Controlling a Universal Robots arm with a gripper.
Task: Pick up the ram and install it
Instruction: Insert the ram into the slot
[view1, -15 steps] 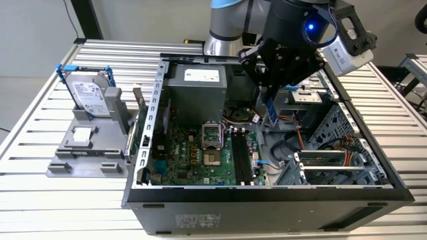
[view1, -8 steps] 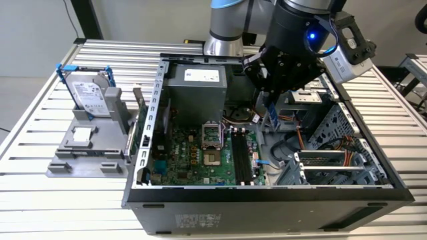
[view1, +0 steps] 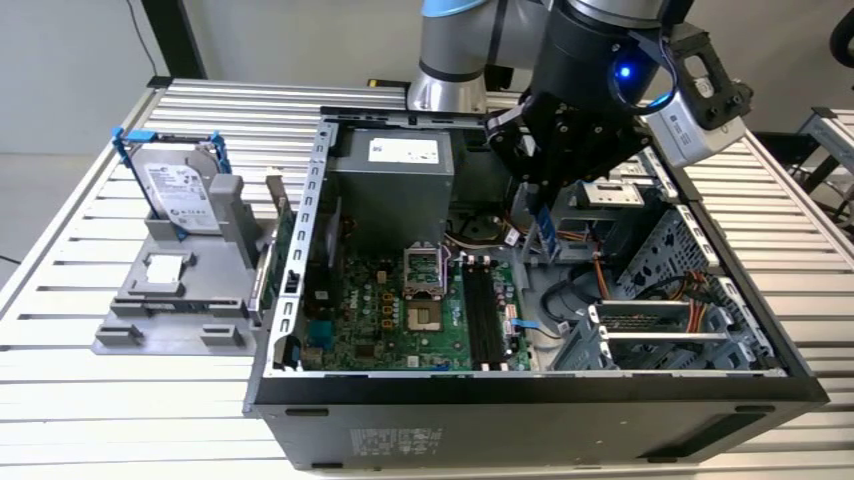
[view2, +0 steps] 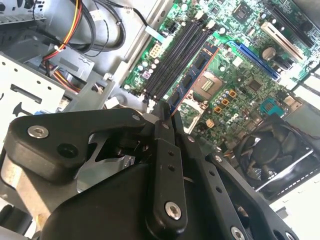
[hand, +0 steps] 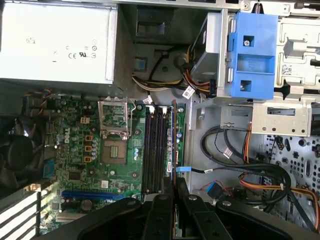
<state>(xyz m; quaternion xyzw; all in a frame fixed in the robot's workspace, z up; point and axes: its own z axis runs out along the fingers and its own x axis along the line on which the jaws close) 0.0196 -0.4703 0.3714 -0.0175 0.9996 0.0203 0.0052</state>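
I see my end effector (hand: 174, 189) clamped on the ram (view2: 195, 72). The ram hangs over the open computer case (view1: 534, 385), above the motherboard (view1: 387, 310) edge by the black slots (hand: 155, 150).

There is one computer case (view1: 534, 420) with one motherboard (view1: 387, 320), one power supply (view1: 394, 185) and one fan (view2: 262, 150). One hard drive (view1: 174, 195), one ram (view2: 196, 70).

Silver arm (view1: 447, 70) with blue caps — black gripper (view2: 166, 117), silver screws (view2: 173, 210), glowing blue light (view1: 623, 72).
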